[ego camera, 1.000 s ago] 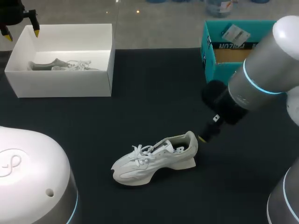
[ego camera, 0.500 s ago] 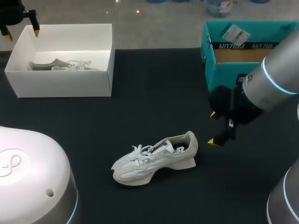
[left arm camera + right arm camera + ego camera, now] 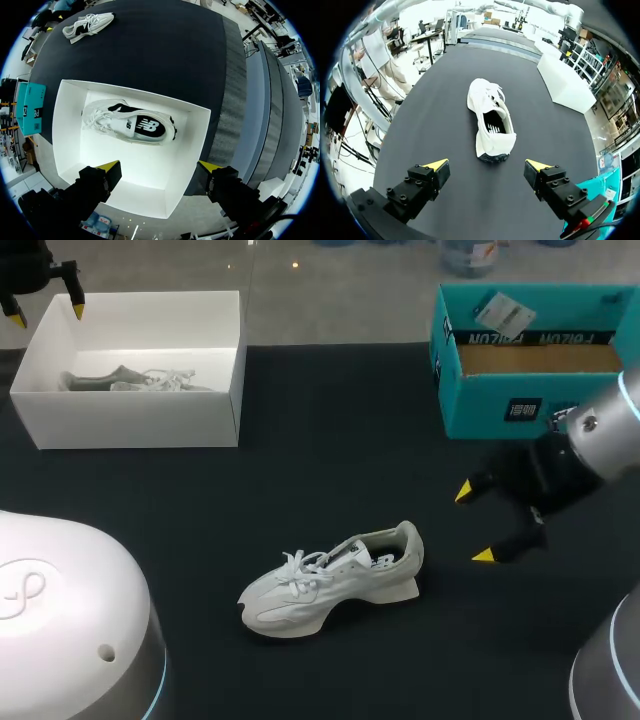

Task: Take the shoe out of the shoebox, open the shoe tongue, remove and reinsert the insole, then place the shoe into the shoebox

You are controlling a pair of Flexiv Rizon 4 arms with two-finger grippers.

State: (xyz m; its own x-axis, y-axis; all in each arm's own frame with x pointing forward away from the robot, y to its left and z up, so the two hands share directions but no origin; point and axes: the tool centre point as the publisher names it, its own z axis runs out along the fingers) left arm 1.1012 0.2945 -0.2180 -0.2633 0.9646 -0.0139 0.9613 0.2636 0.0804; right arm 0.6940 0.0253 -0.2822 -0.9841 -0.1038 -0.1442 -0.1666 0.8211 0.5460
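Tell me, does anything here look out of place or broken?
Nothing looks spilled or broken. One white shoe stands upright on the dark table, apart from the open right claw. Its partner sits upright in the white box, which is ordinary for a shoebox.

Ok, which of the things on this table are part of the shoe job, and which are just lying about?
Part of the job:
- white shoe, out on the table
- white shoebox
- right end effector, open, near the shoe's heel
- left end effector, open, above the shoebox

Just lying about:
- second shoe, inside the shoebox
- teal box
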